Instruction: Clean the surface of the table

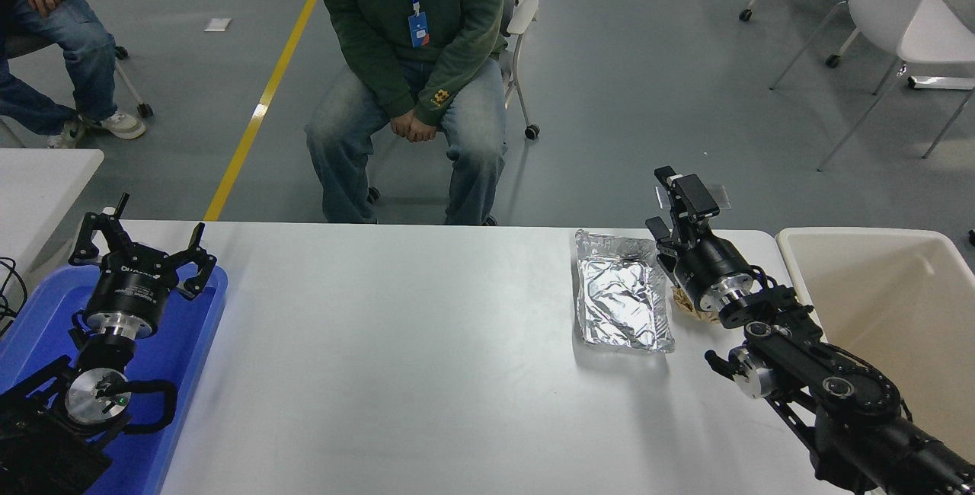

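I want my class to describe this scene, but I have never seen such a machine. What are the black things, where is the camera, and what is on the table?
The view is from a camera high on a robot, looking down over the table surface. The black parts are its two arms. The left gripper is parked, fingers spread, above a blue tray. The right gripper reaches over a crumpled brown paper beside a foil tray. Neither holds anything. A cream bin stands at the right; a seated person watches.
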Motion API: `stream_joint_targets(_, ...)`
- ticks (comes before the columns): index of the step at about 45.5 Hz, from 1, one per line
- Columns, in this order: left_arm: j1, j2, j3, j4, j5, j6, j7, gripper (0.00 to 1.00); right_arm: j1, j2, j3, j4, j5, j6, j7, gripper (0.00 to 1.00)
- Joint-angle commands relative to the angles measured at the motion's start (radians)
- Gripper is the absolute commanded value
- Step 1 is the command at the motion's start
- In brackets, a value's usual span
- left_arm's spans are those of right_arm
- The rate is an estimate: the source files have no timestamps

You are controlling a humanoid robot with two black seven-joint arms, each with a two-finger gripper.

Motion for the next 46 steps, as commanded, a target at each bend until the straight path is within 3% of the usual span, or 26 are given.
stream_joint_targets(1,0.000,0.000,0.000,0.000,0.000,0.000,0.000,1.00,-0.001,0.002,-0.002,-0.004,-0.006,-0.004,-0.001,1.00)
stream_joint_targets(23,0.000,0.000,0.000,0.000,0.000,0.000,0.000,1.00,-0.002,-0.019,0.011,0.006,-0.002,0.002,-0.001,1.00)
stream_joint_targets(32,0.000,0.000,0.000,0.000,0.000,0.000,0.000,1.00,0.002,-0.042,0.012,0.032,0.100,0.033,-0.001,1.00)
stream_joint_targets(46,0.000,0.000,0.000,0.000,0.000,0.000,0.000,1.00,0.016,-0.145,-0.081,0.035,0.030,0.031,0.001,1.00)
